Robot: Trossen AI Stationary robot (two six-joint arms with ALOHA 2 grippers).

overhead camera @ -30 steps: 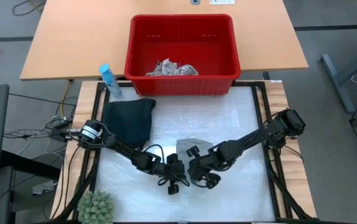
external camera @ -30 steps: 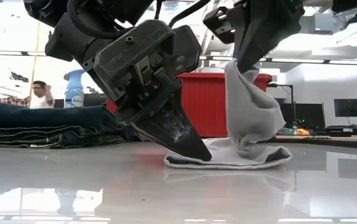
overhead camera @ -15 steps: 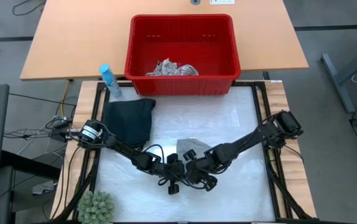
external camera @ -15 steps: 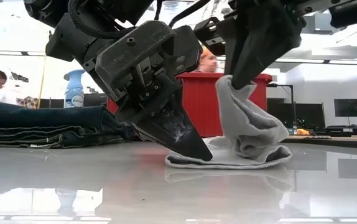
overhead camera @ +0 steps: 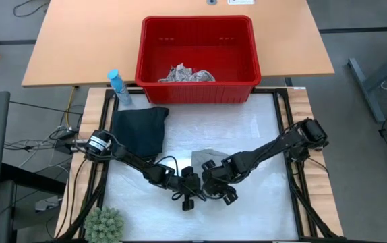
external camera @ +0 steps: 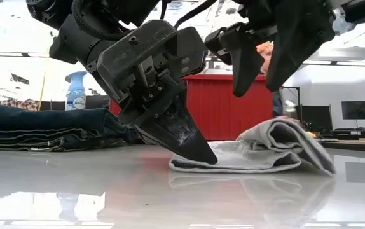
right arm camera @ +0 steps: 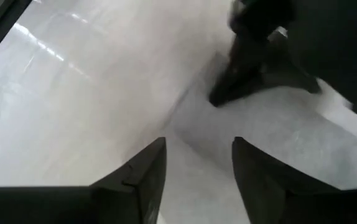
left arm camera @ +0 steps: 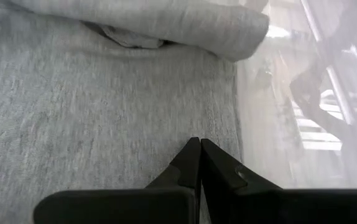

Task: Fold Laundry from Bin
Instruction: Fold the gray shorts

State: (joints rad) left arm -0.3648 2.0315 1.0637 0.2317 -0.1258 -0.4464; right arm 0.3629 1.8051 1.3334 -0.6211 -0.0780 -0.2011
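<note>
Two grippers at work over small grey cloth [external camera: 259, 152], mid-table on white work surface [overhead camera: 261, 135], well short of red bin [overhead camera: 197, 57]. Left gripper [external camera: 192, 145] pressed shut, tip pinning one cloth edge flat. Right gripper [external camera: 263, 70] spread apart, empty, hovering just above folded-over flap. Best done by keeping pin firm, smoothing flap flat, squaring edges before lifting away. Risk: flap springing back if pin lifts early. Dark folded trousers [overhead camera: 139, 131] beside bin, near blue spray bottle [overhead camera: 117, 86]; leaf-print cloth [overhead camera: 185, 74] inside bin, not yet folded.
</note>
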